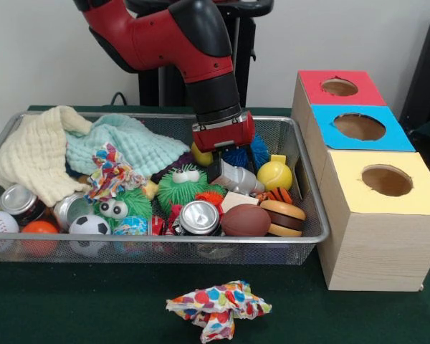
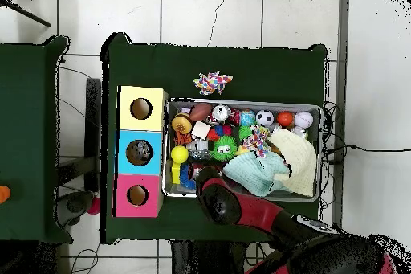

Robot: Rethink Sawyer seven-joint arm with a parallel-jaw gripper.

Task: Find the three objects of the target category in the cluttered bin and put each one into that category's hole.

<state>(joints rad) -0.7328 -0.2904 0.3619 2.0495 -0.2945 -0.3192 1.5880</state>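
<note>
A wire mesh bin [image 1: 158,242] [image 2: 241,104] holds a jumble of toys, cans and cloths. My gripper [image 1: 226,154] is lowered into its far right part, just above a clear plastic bottle [image 1: 233,177] and beside a blue spiky ball [image 1: 248,152]. Clutter hides its tips, so I cannot tell its state. Nearby lie a yellow ball [image 1: 274,174], a green spiky toy with eyes [image 1: 183,185], an upright can [image 1: 198,217], a brown football [image 1: 245,220] and a toy burger [image 1: 283,217]. In the overhead view the arm [image 2: 221,198] covers the gripper.
Three boxes with round holes stand right of the bin: red [image 1: 312,80], blue [image 1: 400,136], yellow [image 1: 351,168]. Cream [image 1: 36,150] and teal [image 1: 129,143] cloths fill the bin's far left. A colourful cloth [image 1: 218,308] lies on the table outside the bin.
</note>
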